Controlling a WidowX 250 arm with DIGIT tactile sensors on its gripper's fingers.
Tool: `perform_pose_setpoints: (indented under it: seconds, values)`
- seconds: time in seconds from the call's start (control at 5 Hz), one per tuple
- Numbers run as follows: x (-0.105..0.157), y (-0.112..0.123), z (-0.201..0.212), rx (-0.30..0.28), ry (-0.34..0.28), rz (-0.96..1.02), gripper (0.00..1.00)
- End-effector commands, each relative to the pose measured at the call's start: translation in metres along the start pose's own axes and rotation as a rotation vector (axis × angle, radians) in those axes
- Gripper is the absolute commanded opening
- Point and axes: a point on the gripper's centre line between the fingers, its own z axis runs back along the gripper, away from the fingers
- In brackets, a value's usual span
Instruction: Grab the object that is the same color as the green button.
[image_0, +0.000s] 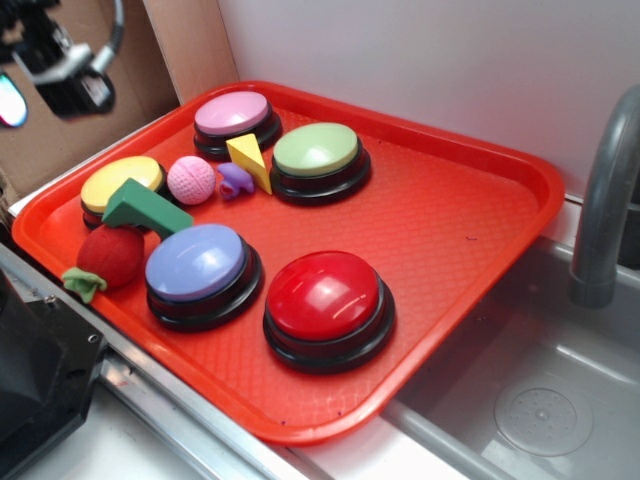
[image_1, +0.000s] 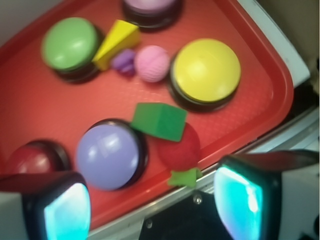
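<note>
Gripper (image_1: 152, 205) hangs spread wide and empty above the red tray (image_1: 260, 60) edge. Below it the green block (image_1: 159, 121) leans on the plush strawberry (image_1: 180, 146), touching the lavender button (image_1: 107, 156); the green button (image_1: 70, 44) sits well apart. No legible writing.

Wrist view blurred — pink button (image_1: 150, 7) cut by the top edge.

You won't find any readable text, label, brand or number on the buttons, toys or red tray (image_0: 480, 250); the blurred wrist view may hide small print.
</note>
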Motion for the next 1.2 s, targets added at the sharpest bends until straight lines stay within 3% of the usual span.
perform_pose_setpoints:
  seconds: [0.0,0.4,0.6,0.8,1.0]
  values:
    - [0.022,0.019,-0.06,0.015,-0.034,0.222,1.0]
    - [0.029,0.026,-0.098,0.077,-0.034,0.244,1.0]
    - [0.028,0.022,-0.1,0.062,-0.033,0.22,1.0]
    - [0.029,0.017,-0.098,0.043,-0.033,0.187,0.57]
    - [0.033,0.015,-0.095,0.028,-0.039,0.183,0.0]
